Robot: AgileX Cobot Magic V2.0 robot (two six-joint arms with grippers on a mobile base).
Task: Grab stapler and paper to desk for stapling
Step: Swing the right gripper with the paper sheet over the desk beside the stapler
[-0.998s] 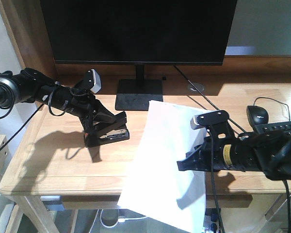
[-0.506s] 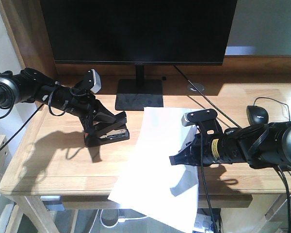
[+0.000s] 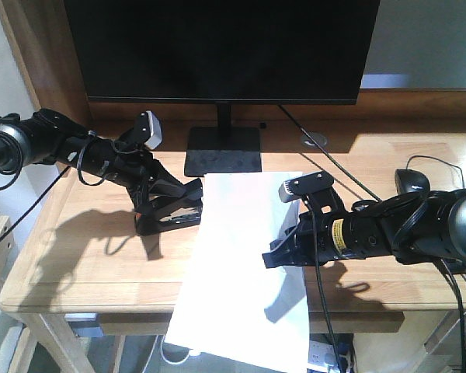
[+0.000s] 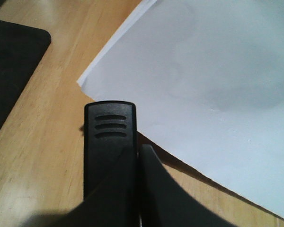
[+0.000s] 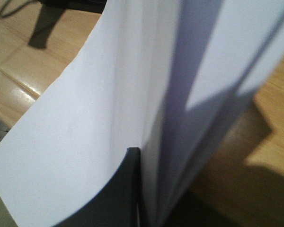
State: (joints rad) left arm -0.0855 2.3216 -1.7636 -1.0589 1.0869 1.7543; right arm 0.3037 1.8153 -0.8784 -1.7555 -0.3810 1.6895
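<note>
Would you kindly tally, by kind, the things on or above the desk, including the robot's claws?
Monitor: 1
Stapler: 1
Paper stack: 1
Mouse: 1
Keyboard: 1
Claws: 2, the left claw and the right claw
Total: 7

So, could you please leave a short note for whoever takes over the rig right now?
The left gripper is shut on the stapler, low on the desk.
The right gripper is shut on the paper at its right edge; sheets overhang the desk's front, top-left corner beside the stapler.
Done: both grabbed, brought together.
Left: likely feed that corner into the stapler's mouth and press.
</note>
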